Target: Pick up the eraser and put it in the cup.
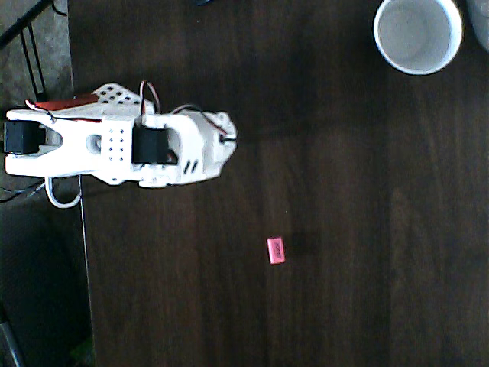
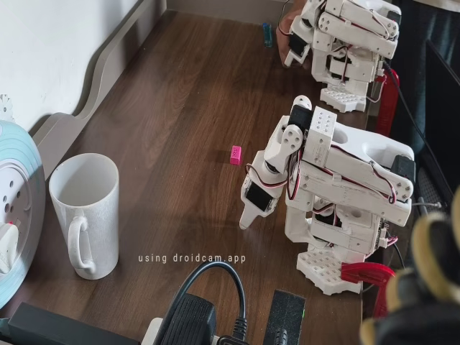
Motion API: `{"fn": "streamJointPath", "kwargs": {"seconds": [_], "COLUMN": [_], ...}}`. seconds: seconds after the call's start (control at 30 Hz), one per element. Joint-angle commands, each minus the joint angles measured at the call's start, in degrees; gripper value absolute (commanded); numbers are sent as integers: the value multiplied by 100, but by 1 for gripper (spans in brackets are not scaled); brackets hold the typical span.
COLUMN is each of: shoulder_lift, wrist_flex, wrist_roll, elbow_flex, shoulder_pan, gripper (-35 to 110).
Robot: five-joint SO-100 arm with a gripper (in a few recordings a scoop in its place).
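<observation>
Eraser lies flat on the dark tabletop, well apart from the white cup; the folded arm's end effector points down, empty, its opening unclear.

White plastic arm, black servos, red-and-white cables, perforated base plate.

Light: your overhead view is dim and soft | Glare: white arm blown out | Focus: fixed view sharper; bottom-right corner blurred | Shadow: faint beside the eraser
</observation>
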Motion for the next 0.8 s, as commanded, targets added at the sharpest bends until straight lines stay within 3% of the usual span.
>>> {"fn": "streamJointPath", "kwargs": {"seconds": [0.0,0.2,0.37,0.47,0.63,0.77], "shoulder_lift": [149,123,-378,-2259,-3894,-4395], "wrist_flex": [413,527,-633,-1608,-2118,-2514], "wrist_roll": [229,1661,2224,2725,2839,2769], "elbow_flex": [-562,-1714,-1881,-2566,-3129,-3217], "shoulder_pan": [-35,-246,677,1626,2505,2874], "gripper": [0,0,0,0,0,10]}}
